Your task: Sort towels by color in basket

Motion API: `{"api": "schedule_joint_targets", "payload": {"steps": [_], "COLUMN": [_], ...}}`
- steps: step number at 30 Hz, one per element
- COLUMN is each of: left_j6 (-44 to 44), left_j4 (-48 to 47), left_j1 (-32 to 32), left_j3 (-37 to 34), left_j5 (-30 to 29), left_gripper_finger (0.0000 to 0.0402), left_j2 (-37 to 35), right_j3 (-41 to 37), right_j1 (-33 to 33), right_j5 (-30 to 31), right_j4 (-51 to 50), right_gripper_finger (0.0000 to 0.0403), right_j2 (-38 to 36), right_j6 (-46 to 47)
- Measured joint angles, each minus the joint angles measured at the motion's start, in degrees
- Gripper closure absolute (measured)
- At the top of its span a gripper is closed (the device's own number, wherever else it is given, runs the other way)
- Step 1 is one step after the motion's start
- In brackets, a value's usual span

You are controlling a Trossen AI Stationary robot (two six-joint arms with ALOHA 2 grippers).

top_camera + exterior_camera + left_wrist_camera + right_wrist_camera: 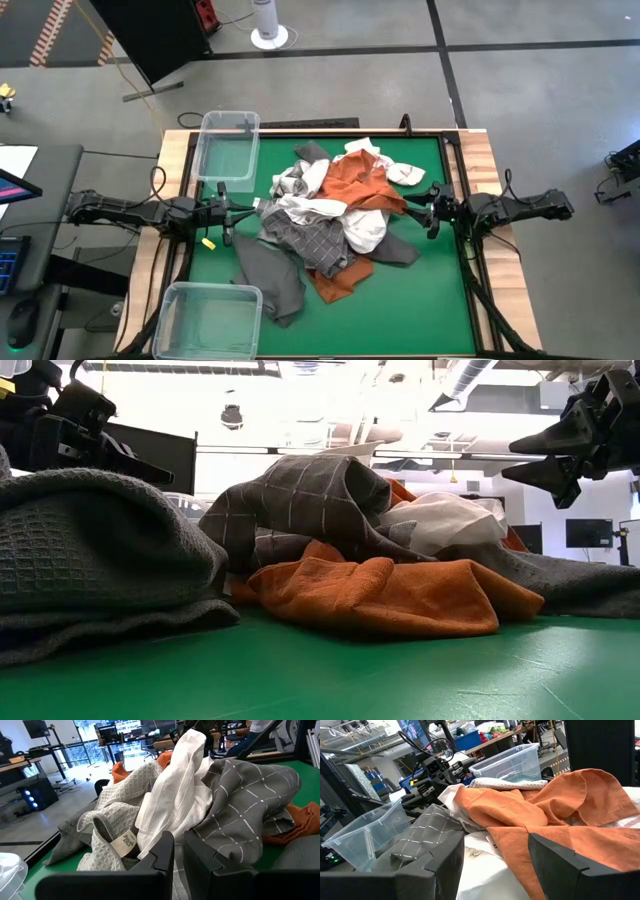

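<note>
Two clear plastic bins sit on the left side of your green-topped desk (420, 300), one (226, 148) at the far corner and one (208, 318) at the near corner. Between your arms lies the whole heap of towels, none of it sorted yet. You can see a rust-orange terry towel (358, 182) draped over the top of the pile, and a second orange cloth (336, 282) poking out at the near edge. A dark grey towel with thin pale checks (315, 243) sits in the middle, a plain white cloth (365, 227) beside it, and a dark grey waffle-weave towel (270, 272) spreads towards the near bin. A light grey waffle towel (112, 812) with a paper label shows at the left edge of the heap.

Your left hand (228, 215) hovers just beside the pile's left edge, clenched with its fingers (162, 855) nearly together and nothing between them. Your right hand (432, 212) hovers at the pile's right edge, above the orange towel, its fingers (555, 857) spread wide and grasping nothing.
</note>
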Motion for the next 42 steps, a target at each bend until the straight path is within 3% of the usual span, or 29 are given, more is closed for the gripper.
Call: {"api": "schedule_joint_targets", "payload": {"steps": [15, 26, 42], "left_j6": [0.0, -6.93, -11.97], "left_j4": [-0.02, 2.3, 3.02], "left_j1": [-0.02, -0.02, 0.0], "left_j3": [0.0, 0.0, -0.02], "left_j5": [0.0, -0.04, -0.03], "left_gripper_finger": [0.0372, 0.0372, 0.0372], "left_j2": [0.0, 0.02, 0.0], "right_j3": [-0.01, -0.25, 0.08], "right_j1": [-1.2, -2.72, -6.34], "right_j5": [0.42, 1.53, 1.49], "right_j4": [0.09, 3.12, -0.11], "right_gripper_finger": [0.0155, 0.0155, 0.0155], "right_j2": [0.0, 0.0, 0.02], "right_j6": [-3.89, 7.3, 7.45]}}
